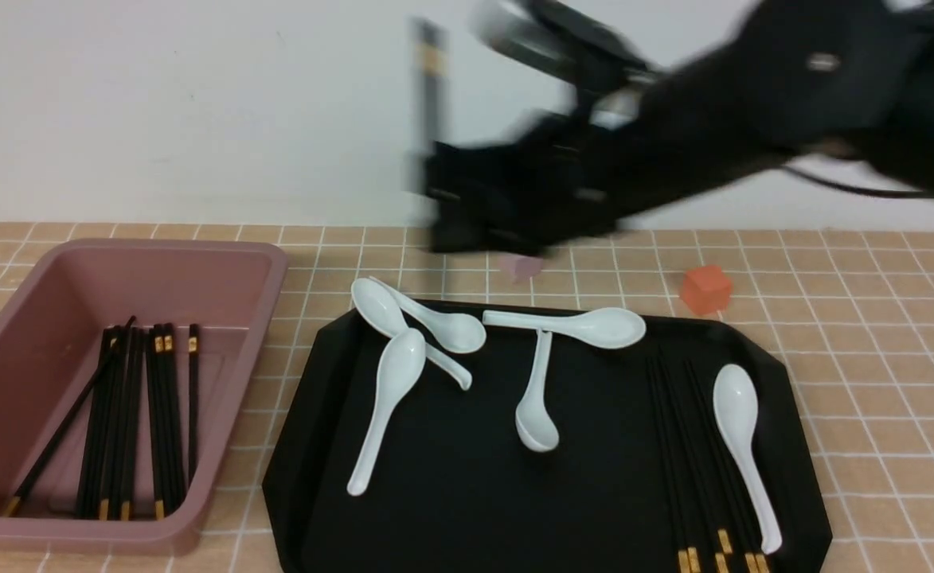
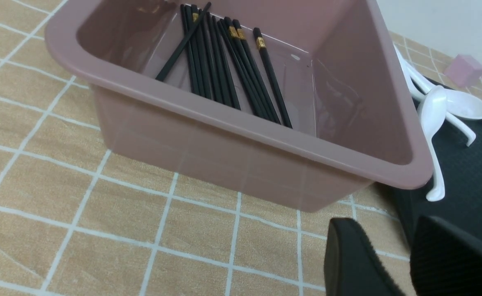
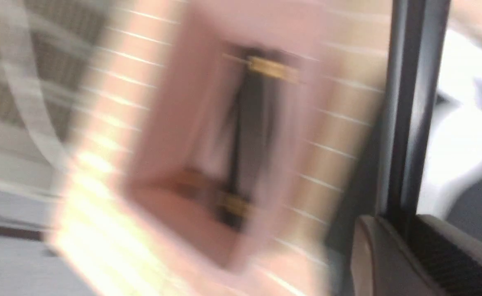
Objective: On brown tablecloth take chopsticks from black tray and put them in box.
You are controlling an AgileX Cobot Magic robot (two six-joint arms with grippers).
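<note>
My right gripper [image 1: 435, 208] hangs blurred above the back of the brown tablecloth [image 1: 873, 334], shut on two black chopsticks [image 1: 428, 95] that stand upright with their gold bands on top. In the right wrist view the two sticks rise from between the fingers of the gripper [image 3: 401, 224]. More chopsticks [image 1: 697, 446] lie on the right side of the black tray [image 1: 451, 509]. Several chopsticks [image 1: 128, 414] lie in the box [image 1: 220, 259] at the left. My left gripper [image 2: 401, 250] hovers low near the box [image 2: 265, 164], open and empty.
Several white spoons [image 1: 391, 382] lie scattered on the tray. An orange cube [image 1: 705, 288] and a pink cube [image 1: 521, 267] sit on the cloth behind the tray. A white wall closes off the back.
</note>
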